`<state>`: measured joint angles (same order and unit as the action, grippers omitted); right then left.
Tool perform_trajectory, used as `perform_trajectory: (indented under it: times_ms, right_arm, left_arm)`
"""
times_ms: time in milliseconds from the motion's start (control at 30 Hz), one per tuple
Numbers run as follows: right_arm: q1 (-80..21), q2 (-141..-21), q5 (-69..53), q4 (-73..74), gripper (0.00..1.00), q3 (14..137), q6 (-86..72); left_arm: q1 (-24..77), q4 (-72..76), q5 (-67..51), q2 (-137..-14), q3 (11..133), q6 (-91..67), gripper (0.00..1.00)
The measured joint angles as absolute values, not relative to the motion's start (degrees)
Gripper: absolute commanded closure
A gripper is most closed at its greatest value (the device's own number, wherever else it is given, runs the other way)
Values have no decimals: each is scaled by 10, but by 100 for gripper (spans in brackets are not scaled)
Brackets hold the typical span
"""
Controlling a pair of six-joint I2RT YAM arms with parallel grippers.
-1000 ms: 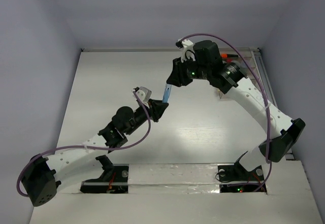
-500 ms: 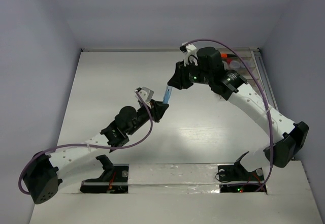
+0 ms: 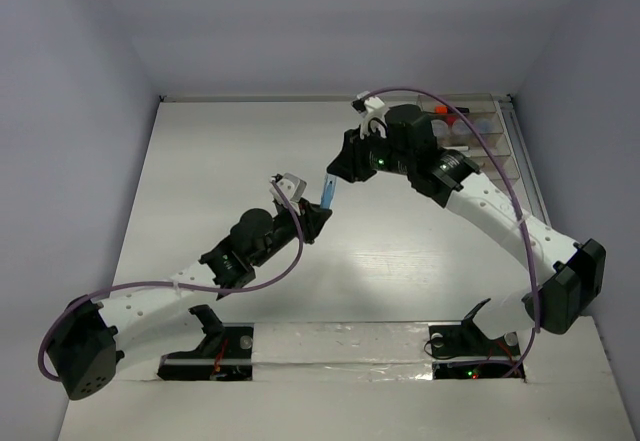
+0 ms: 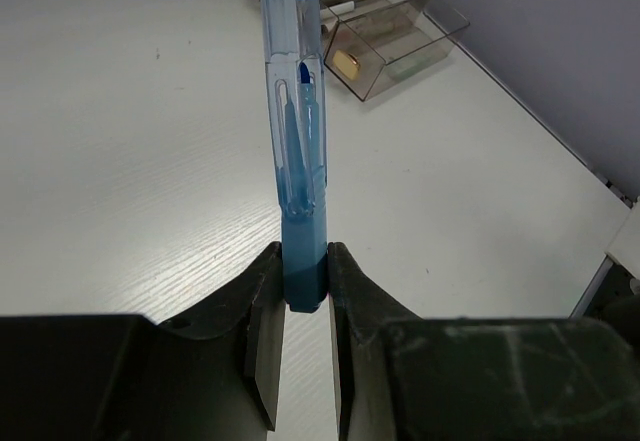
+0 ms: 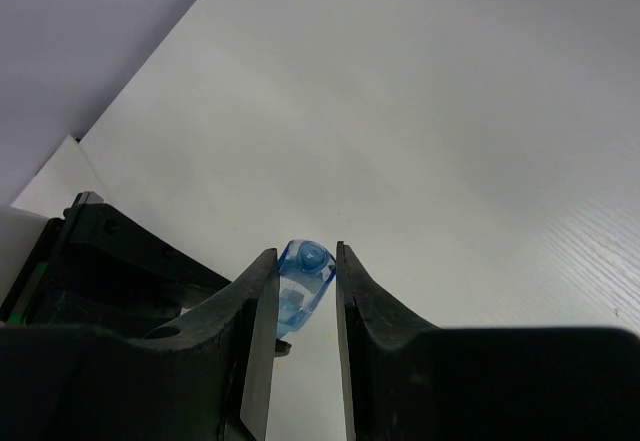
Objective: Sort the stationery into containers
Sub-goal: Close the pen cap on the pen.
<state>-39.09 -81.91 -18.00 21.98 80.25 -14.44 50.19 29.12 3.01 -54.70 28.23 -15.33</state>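
A light blue highlighter (image 3: 327,189) with a clear cap is held in the air over the middle of the table. My left gripper (image 3: 317,213) is shut on its solid blue lower end (image 4: 302,261). My right gripper (image 3: 339,170) is closed round the clear cap end (image 5: 305,279), and both fingers touch it. The clear stepped organiser (image 3: 506,153) stands at the back right. It holds an orange-black highlighter (image 3: 441,110) and small round pots (image 3: 466,127). Its brownish compartments (image 4: 392,45) show behind the highlighter in the left wrist view.
The white table (image 3: 220,161) has grey walls on the left, back and right. The right arm (image 3: 490,206) arches over the right half of the table. The left arm (image 3: 170,291) lies across the near left.
My right gripper has come down a little, still closed on the highlighter's cap end. Its wrist has shifted, uncovering more of the organiser. The left gripper holds the highlighter in nearly the same place.
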Motion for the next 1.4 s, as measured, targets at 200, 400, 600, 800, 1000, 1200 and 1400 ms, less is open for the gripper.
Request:
perform_trajectory:
  times_ms: [200,400,600,800,1000,1200,1400]
  right_arm:
    - [-391,-811,-185,192,98,780,-149]
    - [-397,-789,-177,158,100,746,-157]
    - [-413,-752,-166,129,100,693,-181]
    - [-421,-741,-163,115,100,684,-195]
    - [-421,-738,-163,101,100,672,-204]
    - [-425,-735,-158,84,100,655,-206]
    - [-443,-727,-126,44,100,617,-213]
  left_arm:
    - [503,288,30,-547,282,-154,100]
    - [506,288,31,-546,282,-156,100]
    - [507,313,36,-535,283,-161,100]
    - [508,316,37,-525,283,-162,100]
    - [508,314,37,-524,283,-162,100]
    - [508,304,37,-524,284,-161,100]
    - [508,246,41,-528,305,-156,100]
